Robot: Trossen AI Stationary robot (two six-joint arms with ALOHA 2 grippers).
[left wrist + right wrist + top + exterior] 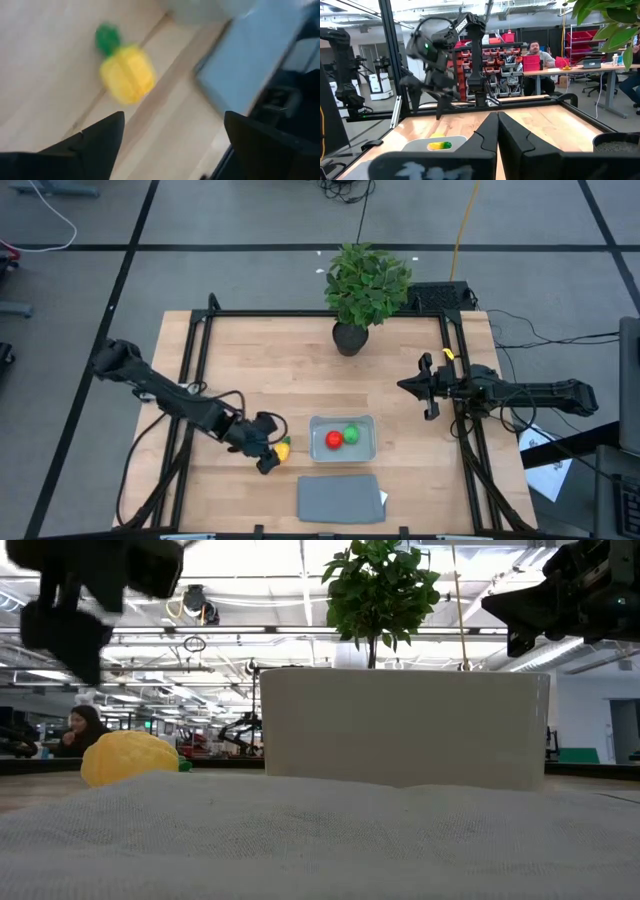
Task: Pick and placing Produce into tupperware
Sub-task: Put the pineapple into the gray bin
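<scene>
Lower centre of high view: we see round red piece and round green piece inside translucent grey-blue tupperware. Yellow green-tipped piece on table just left, below left gripper spread fingers, ungripped. Right gripper closed, empty.

Even overhead light on my top cam; soft short shadow under the potted plant, no glare. Table-level cam: ceiling strips behind the plant bright, foreground cloth out of focus, grainy. Left wrist cam: heavy motion blur, yellow piece smeared. Right wrist cam: left gripper blurred, bkgd sharp.
</scene>
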